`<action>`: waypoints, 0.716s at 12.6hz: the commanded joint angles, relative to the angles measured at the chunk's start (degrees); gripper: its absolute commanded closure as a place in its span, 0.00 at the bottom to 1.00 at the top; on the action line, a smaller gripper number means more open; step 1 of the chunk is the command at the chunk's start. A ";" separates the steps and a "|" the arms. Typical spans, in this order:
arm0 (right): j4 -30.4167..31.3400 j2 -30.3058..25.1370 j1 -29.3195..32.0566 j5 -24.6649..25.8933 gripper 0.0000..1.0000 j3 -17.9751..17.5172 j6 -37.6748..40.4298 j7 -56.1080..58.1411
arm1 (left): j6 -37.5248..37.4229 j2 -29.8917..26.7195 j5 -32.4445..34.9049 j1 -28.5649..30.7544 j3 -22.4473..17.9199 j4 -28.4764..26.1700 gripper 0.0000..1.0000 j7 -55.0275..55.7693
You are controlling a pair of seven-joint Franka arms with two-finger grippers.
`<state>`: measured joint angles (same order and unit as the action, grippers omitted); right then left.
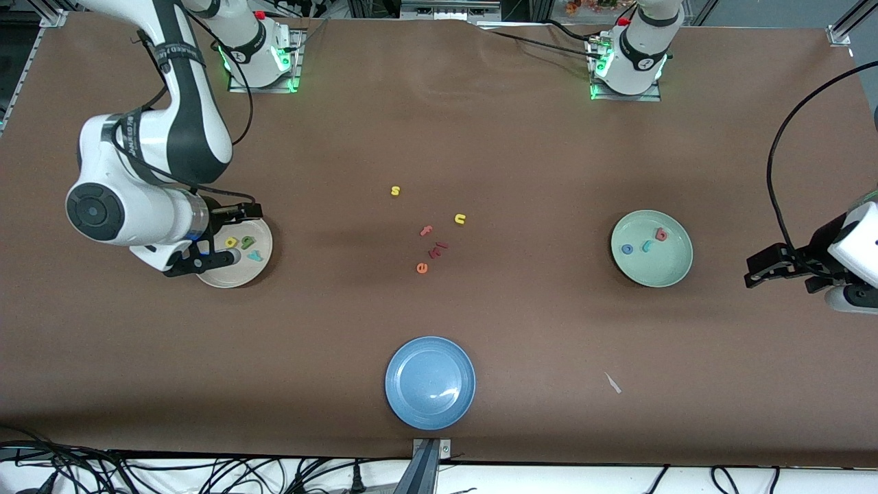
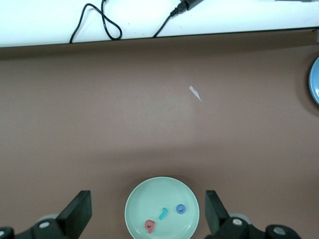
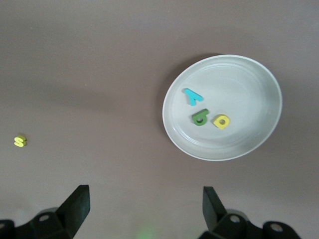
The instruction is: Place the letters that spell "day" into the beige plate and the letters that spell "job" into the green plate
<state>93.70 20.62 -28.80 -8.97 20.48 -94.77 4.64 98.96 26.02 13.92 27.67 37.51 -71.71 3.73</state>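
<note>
Blue plate (image 1: 430,382) sits bare; right tool (image 1: 226,237) over beige plate (image 1: 260,264) and left tool (image 1: 772,266) (both empty) gape wide.

Even overhead light, soft shadows; glare spot on blue plate (image 1: 446,394); frames sharp.

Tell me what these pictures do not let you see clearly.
- Beige plate: front view, the right arm covers the rim at its own end of the table.
- Blue plate: left wrist view, cut off by the edge.
- Dark red piece beside the "f": front view, too small to read.
- White scrap: too small to identify.
</note>
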 commanded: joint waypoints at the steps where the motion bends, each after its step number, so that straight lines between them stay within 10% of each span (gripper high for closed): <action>1: 1.31 -6.18 7.13 4.99 0.00 -9.88 1.69 -4.02 | -4.02 0.43 -7.72 -0.08 0.20 1.40 0.00 -0.74; 5: 4.56 -14.54 16.56 9.06 0.00 -21.34 1.95 -5.44 | -4.56 -0.53 -8.23 0.37 -0.59 1.22 0.00 -0.30; 9: 3.60 -20.61 22.72 9.14 0.00 -22.42 7.48 -4.55 | -4.82 -1.06 -1.97 -3.82 -0.93 1.31 0.00 3.38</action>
<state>95.66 3.21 -9.45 -0.51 -0.64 -88.95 -0.22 95.64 25.94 10.15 27.28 37.65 -71.23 4.65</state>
